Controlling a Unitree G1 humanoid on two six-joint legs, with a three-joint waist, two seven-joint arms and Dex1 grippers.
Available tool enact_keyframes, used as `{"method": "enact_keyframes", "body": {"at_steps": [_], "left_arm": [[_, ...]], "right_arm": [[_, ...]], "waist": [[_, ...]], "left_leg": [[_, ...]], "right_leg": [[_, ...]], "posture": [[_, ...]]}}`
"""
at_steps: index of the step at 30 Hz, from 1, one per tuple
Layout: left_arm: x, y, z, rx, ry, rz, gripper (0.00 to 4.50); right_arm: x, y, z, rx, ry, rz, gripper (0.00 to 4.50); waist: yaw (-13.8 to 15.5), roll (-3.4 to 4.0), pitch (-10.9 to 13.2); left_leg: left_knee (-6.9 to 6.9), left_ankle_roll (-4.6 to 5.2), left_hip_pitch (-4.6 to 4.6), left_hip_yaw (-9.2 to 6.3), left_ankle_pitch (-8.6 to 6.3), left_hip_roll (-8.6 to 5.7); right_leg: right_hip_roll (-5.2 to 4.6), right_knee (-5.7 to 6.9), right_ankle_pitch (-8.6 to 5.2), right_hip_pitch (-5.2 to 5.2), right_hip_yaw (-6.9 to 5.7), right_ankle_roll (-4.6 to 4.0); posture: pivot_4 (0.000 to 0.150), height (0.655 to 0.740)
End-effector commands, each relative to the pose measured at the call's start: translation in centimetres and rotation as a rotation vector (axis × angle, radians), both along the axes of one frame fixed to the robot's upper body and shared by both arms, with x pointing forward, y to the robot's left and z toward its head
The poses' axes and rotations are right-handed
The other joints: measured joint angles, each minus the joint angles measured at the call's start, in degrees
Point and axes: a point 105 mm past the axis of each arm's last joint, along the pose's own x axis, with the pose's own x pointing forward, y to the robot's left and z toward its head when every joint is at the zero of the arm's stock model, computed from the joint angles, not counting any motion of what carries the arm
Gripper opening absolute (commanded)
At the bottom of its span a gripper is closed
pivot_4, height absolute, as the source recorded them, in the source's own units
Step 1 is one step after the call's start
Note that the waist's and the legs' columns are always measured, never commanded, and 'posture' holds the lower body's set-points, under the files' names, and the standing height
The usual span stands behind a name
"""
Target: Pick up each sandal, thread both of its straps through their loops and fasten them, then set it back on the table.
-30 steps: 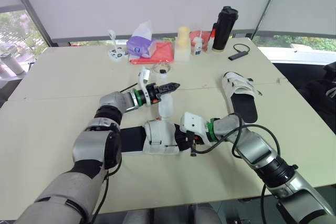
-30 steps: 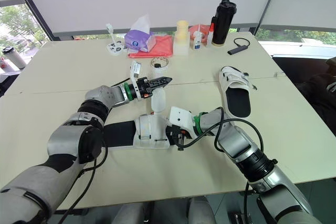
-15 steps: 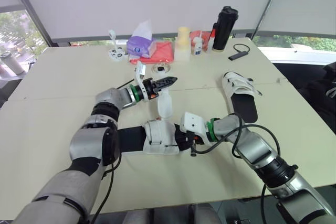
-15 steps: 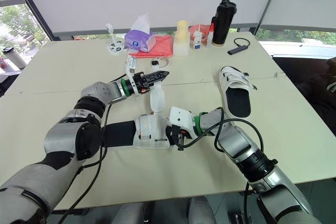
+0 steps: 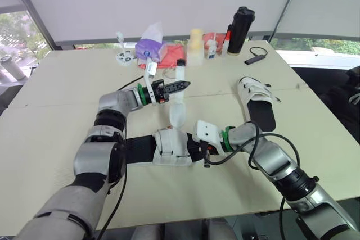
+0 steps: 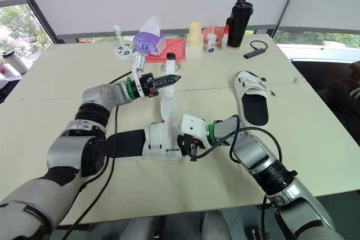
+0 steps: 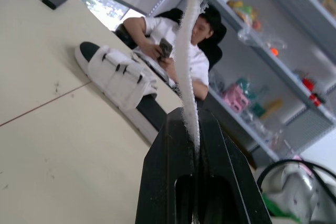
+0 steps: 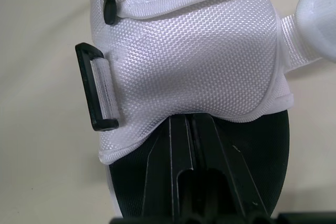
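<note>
Strap (image 5: 176, 112) pinched in left end effector (image 5: 181, 87); right end effector (image 8: 189, 124) clamps sandal (image 5: 167, 149), contact hidden beneath upper (image 8: 184, 61).

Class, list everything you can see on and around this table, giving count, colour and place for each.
Table: one, beige, under everything.
Near sandal: one, white on black sole, front centre.
Strap: one, white, rising from the near sandal.
Far sandal: one, white and black, right side.
Tissue pack: one, purple, back edge.
Cloth: one, red, beside the tissue pack.
Flask: one, black, back right.
Person: one, white top, seated beyond the table.
Left gripper: black, shut on the strap.
Right gripper: black, shut on the near sandal.
</note>
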Motion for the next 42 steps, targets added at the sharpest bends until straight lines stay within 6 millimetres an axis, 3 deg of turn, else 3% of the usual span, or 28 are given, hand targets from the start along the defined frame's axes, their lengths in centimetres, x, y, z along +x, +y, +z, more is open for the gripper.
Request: {"method": "enact_keyframes", "body": {"at_steps": [1,5,13,19,25,28,34,39,42], "left_arm": [[-4.4,-0.4,2.3,0.056,-0.266,-0.185,0.09],[-8.9,0.3,1.5,0.146,-0.389,-0.305,0.09],[-15.6,1.2,-1.1,0.240,-0.336,-0.516,0.09],[-16.9,1.1,-3.6,0.350,-0.361,-0.521,0.09],[-16.5,0.4,-4.4,0.376,-0.400,-0.490,0.09],[-16.3,0.0,-4.4,0.383,-0.431,-0.470,0.90],[-16.6,-0.6,-3.6,0.368,-0.512,-0.472,3.79],[-17.2,-0.3,-1.9,0.314,-0.474,-0.493,3.79],[-16.8,0.5,0.0,0.266,-0.449,-0.445,3.79]], "right_arm": [[0.2,-1.4,-1.9,-0.071,0.048,-0.057,0.00],[0.1,-1.5,-2.0,-0.075,0.053,-0.055,0.00],[0.1,-1.4,-2.2,-0.082,0.055,-0.043,0.00],[0.1,-1.2,-2.3,-0.086,0.051,-0.032,0.00],[0.2,-1.3,-2.3,-0.088,0.048,-0.032,0.00],[0.2,-1.4,-2.3,-0.089,0.046,-0.036,0.00],[0.1,-1.4,-2.4,-0.089,0.046,-0.038,0.00],[-0.1,-1.4,-2.4,-0.089,0.049,-0.035,0.00],[-0.2,-1.4,-2.5,-0.087,0.050,-0.030,0.00]], "waist": [[-0.2,0.03,0.0],[0.0,0.03,0.0],[0.1,0.06,0.0],[0.4,0.08,0.0],[0.4,0.08,0.0],[0.4,0.08,0.0],[0.4,0.08,0.0],[0.4,0.08,0.0],[0.4,0.08,0.0]], "left_leg": [[-0.02,0.00,0.00,0.01,0.00,0.00],[-0.03,-0.01,0.00,0.01,0.00,0.02],[-0.03,-0.02,0.02,0.02,-0.01,0.05],[-0.10,-0.01,-0.02,0.01,-0.01,0.05],[-0.10,-0.01,-0.06,0.01,-0.01,0.04],[-0.09,-0.01,-0.06,0.01,-0.01,0.04],[-0.07,-0.01,-0.06,0.01,-0.01,0.04],[-0.07,-0.01,-0.06,0.00,-0.01,0.04],[-0.07,0.00,-0.06,-0.02,-0.01,0.04]], "right_leg": [[0.00,-0.01,0.00,-0.01,0.02,-0.01],[0.00,0.01,0.02,-0.03,0.05,-0.06],[-0.03,-0.04,-0.13,-0.01,0.08,-0.33],[-0.04,-0.09,-0.19,-0.05,0.07,-0.40],[-0.05,-0.15,-0.21,-0.05,0.06,-0.44],[-0.06,-0.16,-0.21,-0.04,0.06,-0.44],[-0.06,-0.15,-0.20,-0.02,0.06,-0.45],[-0.06,-0.15,-0.21,-0.03,0.06,-0.45],[-0.06,-0.15,-0.21,-0.01,0.04,-0.45]], "posture": [[0.150,0.7400],[0.150,0.7400],[0.150,0.7400],[0.150,0.7400],[0.150,0.7400],[0.150,0.7400],[0.150,0.7400],[0.150,0.7400],[0.150,0.7400]]}}
